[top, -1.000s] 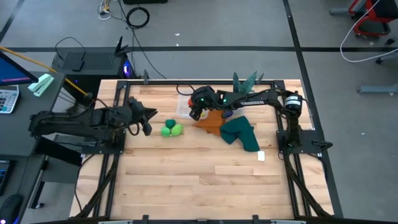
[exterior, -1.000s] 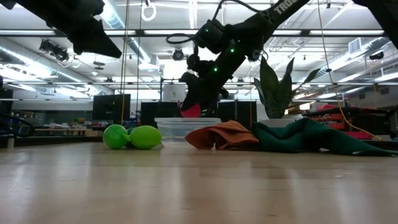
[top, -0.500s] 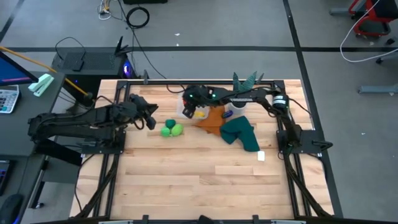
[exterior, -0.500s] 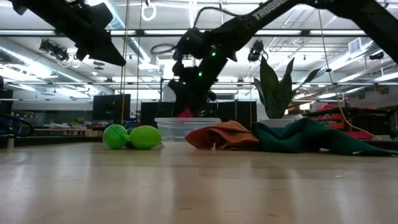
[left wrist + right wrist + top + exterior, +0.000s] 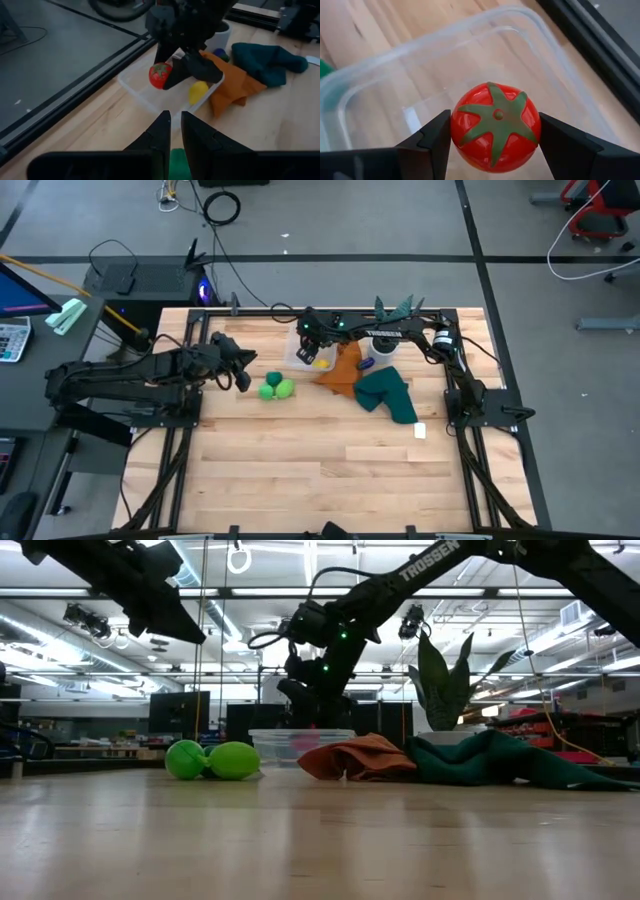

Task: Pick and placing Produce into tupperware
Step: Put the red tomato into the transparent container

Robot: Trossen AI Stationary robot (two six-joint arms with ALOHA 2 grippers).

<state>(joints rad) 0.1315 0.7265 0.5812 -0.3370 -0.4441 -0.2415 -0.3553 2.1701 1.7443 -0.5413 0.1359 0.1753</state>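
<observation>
Tomato (image 5: 495, 126) is clamped in the right gripper (image 5: 495, 145), held above the tub (image 5: 380, 100), which already holds a yellow piece (image 5: 198, 91). Step in hand: placing. Next: lower and release. Left gripper (image 5: 172, 131), fingers together and empty, hangs near three green pieces (image 5: 277, 389), left of the tub

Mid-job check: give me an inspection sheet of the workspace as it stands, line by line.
Surface: wooden table, no spills seen.
Job's things: red tomato held over the tupperware; yellow piece inside it; three green pieces on the table; purple piece by the white pot.
Clutter: orange cloth, dark green cloth, potted plant.
Grippers: right gripper shut on the tomato; left gripper shut, empty, near the green pieces.
Cables: coils on the floor.
Surroundings: no people seen.
</observation>
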